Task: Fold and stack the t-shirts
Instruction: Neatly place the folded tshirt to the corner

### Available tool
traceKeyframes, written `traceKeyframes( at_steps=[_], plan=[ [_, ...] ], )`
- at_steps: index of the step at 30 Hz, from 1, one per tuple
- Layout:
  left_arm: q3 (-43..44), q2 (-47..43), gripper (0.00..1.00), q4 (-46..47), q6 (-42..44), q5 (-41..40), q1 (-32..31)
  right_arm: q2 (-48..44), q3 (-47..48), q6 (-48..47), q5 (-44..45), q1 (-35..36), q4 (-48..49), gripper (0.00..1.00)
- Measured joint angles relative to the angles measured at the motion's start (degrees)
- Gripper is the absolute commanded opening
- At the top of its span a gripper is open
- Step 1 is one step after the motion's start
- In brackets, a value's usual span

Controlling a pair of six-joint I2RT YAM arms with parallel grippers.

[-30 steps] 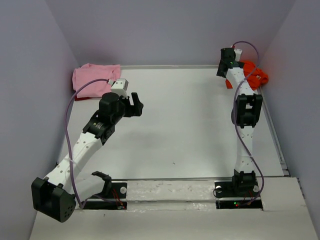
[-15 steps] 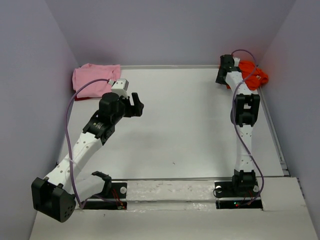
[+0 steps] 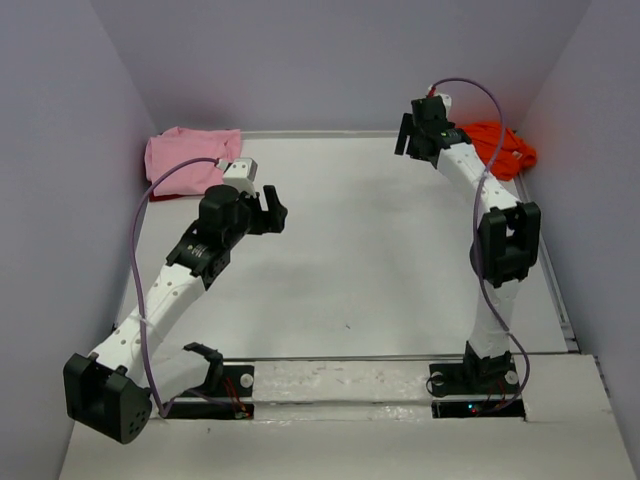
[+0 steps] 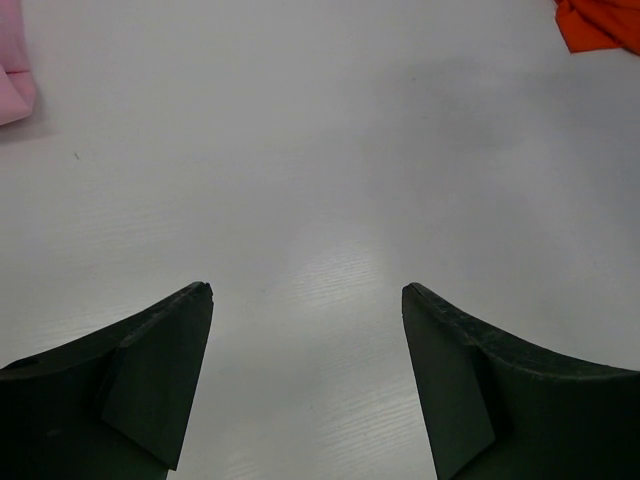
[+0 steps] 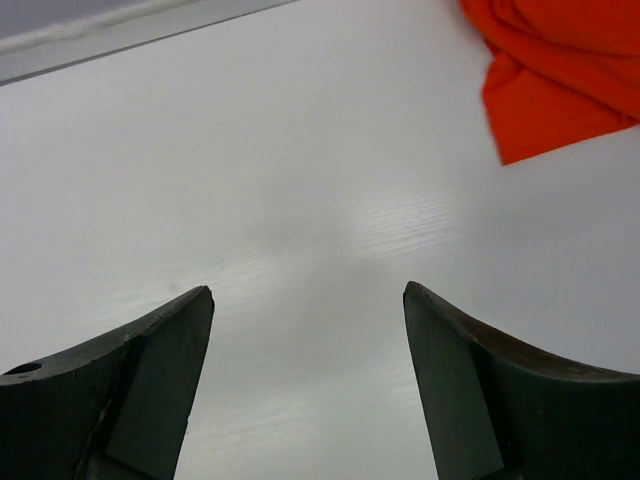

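A light pink t-shirt (image 3: 192,158) lies folded in the back left corner, with a dark red edge (image 3: 160,195) showing under its near side. A crumpled bright orange t-shirt (image 3: 497,148) lies in the back right corner. My left gripper (image 3: 272,210) hovers open over bare table, right of the pink shirt. My right gripper (image 3: 408,135) is open and empty, just left of the orange shirt. The left wrist view shows the left gripper (image 4: 307,290), pink cloth (image 4: 12,70) and orange cloth (image 4: 600,22). The right wrist view shows the right gripper (image 5: 308,290) and the orange shirt (image 5: 560,70) to its upper right.
The white table (image 3: 360,250) is boxed in by grey walls at the left, back and right. A raised rail (image 5: 120,35) runs along its far edge. Both arm bases sit on a strip at the near edge.
The right arm has swung left, carrying its open gripper off the orange shirt to bare table beside it. The left arm has not moved.
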Motion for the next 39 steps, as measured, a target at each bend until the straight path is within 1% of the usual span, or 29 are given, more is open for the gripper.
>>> traceKeyframes(
  at_steps=[2,3,5,9,12,14,18,20,23,29,39],
  plan=[
    [0.00,0.22,0.86,0.00,0.00,-0.26,0.00,-5.46,-4.74,1.03,-0.90,2.99,1.81,0.82],
    [0.00,0.50,0.86,0.00,0.00,-0.48,0.00,-10.51,-8.74,1.81,-1.64,5.73,2.58,0.82],
    [0.00,0.94,0.86,-0.04,-0.02,-0.96,0.00,-16.83,-15.06,3.04,-2.89,9.07,3.78,0.82],
    [0.00,1.70,0.87,-0.15,-0.07,-3.13,0.00,-26.82,-27.89,5.18,-3.93,15.61,5.29,0.83],
    [0.00,1.84,0.88,-0.68,-0.81,-6.73,0.04,-32.81,-37.11,6.64,-4.35,20.15,5.05,0.83],
    [0.00,1.84,0.89,-1.16,-1.68,-10.95,0.04,-36.46,-42.64,7.56,-4.70,22.58,4.63,0.83],
    [0.00,1.81,0.91,-1.44,-2.91,-16.87,0.42,-44.76,-51.39,8.85,-4.39,23.56,4.52,0.83],
    [0.00,1.84,0.91,-1.70,-3.26,-19.26,0.76,-48.41,-54.73,9.07,-2.78,23.56,4.92,0.83],
    [0.00,2.10,0.91,-1.97,-3.45,-21.29,0.92,-50.60,-57.24,9.27,0.07,23.54,5.16,0.83],
    [-0.13,2.60,0.91,-2.19,-3.48,-23.34,0.92,-49.55,-58.29,9.66,4.96,23.54,6.32,0.82],
    [-0.13,2.58,0.93,-2.23,-3.06,-23.06,0.92,-49.42,-58.25,9.64,6.21,23.56,6.75,0.82]
  ],
)
